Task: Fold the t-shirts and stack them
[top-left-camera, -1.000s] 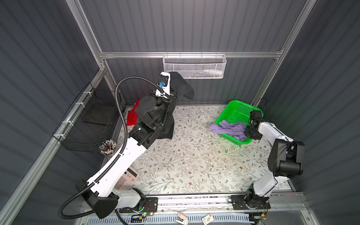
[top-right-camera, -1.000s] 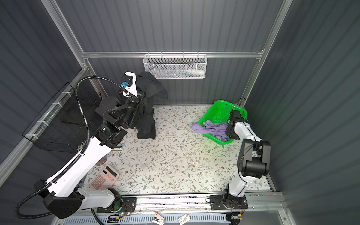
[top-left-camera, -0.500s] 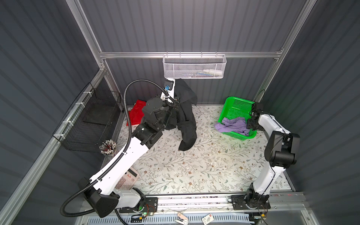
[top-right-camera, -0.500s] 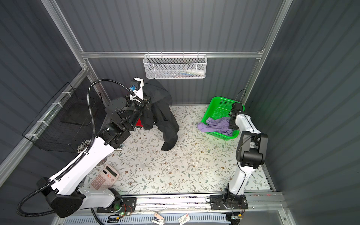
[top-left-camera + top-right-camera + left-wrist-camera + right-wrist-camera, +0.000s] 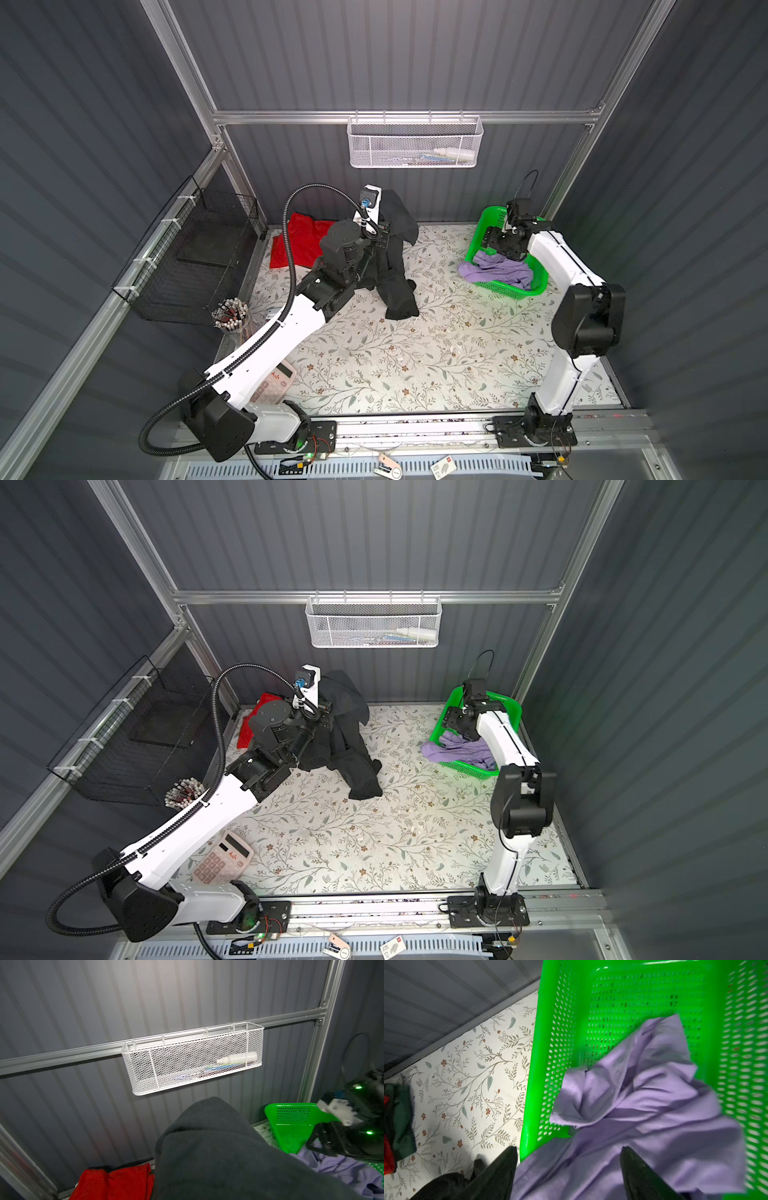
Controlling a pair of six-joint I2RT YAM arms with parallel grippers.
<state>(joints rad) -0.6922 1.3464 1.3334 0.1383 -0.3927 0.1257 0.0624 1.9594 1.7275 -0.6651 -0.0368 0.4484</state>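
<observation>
A large black t-shirt (image 5: 395,266) hangs from my left gripper (image 5: 385,224), which is raised near the back wall and shut on it. The shirt's lower end lies bunched on the floral table (image 5: 399,365). In the left wrist view the black t-shirt (image 5: 218,1157) covers the jaws. A red t-shirt (image 5: 297,243) lies at the back left. A lavender t-shirt (image 5: 643,1109) spills out of the green basket (image 5: 550,1043). My right gripper (image 5: 569,1167) hovers open just above it, with nothing between the fingers (image 5: 500,1169). Dark green cloth (image 5: 401,1118) shows beside the red one.
The green basket (image 5: 484,220) stands at the back right corner. A white mesh basket (image 5: 415,143) hangs on the back wall. A black wire basket (image 5: 199,257) hangs on the left wall, with a cup of pens (image 5: 230,316) below it. A calculator (image 5: 222,860) lies front left.
My left arm swung the black t-shirt to the right, and its lower end now rests on the table. My right gripper opened and moved left over the basket and the lavender t-shirt.
</observation>
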